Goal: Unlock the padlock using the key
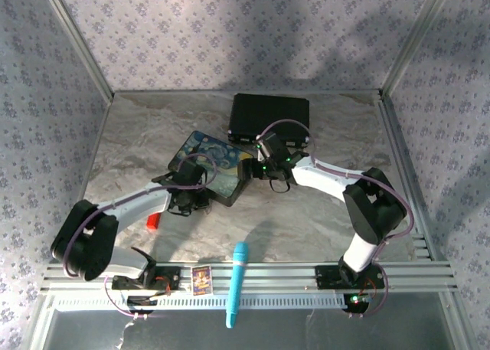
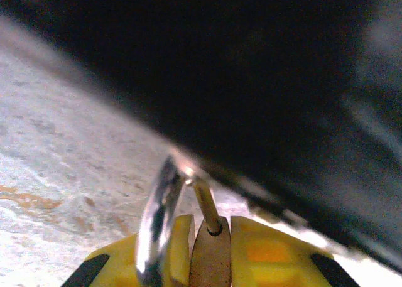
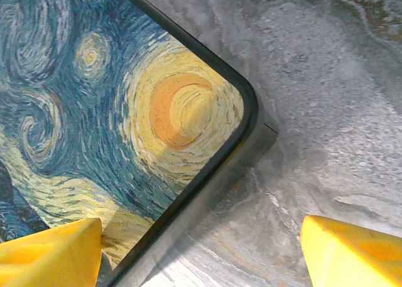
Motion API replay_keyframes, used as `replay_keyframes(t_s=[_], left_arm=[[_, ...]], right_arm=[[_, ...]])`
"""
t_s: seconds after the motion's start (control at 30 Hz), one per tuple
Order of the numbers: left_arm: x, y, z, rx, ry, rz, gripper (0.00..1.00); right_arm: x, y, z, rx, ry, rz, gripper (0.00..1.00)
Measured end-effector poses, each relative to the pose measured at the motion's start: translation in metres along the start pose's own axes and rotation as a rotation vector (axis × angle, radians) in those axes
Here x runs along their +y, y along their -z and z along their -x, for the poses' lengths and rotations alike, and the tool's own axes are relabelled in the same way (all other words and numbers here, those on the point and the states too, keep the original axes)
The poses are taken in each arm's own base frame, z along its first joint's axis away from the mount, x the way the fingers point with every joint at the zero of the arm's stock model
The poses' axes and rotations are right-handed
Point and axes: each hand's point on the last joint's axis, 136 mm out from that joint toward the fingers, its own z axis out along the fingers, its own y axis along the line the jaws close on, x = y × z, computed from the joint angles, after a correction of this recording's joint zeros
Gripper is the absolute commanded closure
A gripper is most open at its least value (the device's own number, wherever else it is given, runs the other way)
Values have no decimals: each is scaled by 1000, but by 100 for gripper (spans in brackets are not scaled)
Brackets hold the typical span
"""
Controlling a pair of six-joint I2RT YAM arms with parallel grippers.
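Observation:
In the left wrist view the brass padlock (image 2: 211, 262) is pinched between my yellow fingers (image 2: 264, 255); the left gripper (image 2: 210, 223) is shut on it. Its silvery shackle (image 2: 157, 218) curves up beside the left finger, close under the dark side of the painted box (image 2: 270, 80). Seen from above, the left gripper (image 1: 191, 195) is at the near-left edge of the painted box (image 1: 208, 160). The right gripper (image 1: 253, 171) hovers at that box's right corner. It (image 3: 200, 227) is open, with nothing between its fingers, over the box corner (image 3: 157, 111) and the table. The key is out of view.
A black case (image 1: 269, 116) lies at the back of the marbled table (image 1: 306, 220). A small red object (image 1: 153, 221) sits by the left arm. A blue microphone (image 1: 237, 285) and a small card (image 1: 200, 279) rest on the front rail. Patterned walls enclose the table.

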Motion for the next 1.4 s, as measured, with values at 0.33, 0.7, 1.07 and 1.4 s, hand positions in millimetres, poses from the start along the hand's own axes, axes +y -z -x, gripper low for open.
replay_keyframes(t_s=[0.33,0.7,1.07,1.4], left_arm=[[-3,0,6,-60,-5,170,88],[5,1,14,-94,7,255,86],[13,-3,16,-167,-11,391,81],[13,1,18,-298,-8,519,83]], right_arm=[[3,-2,0,9,1,12,19],[6,-6,3,30,-3,34,24],[8,-9,6,41,8,48,24],[9,-10,6,45,5,60,24]])
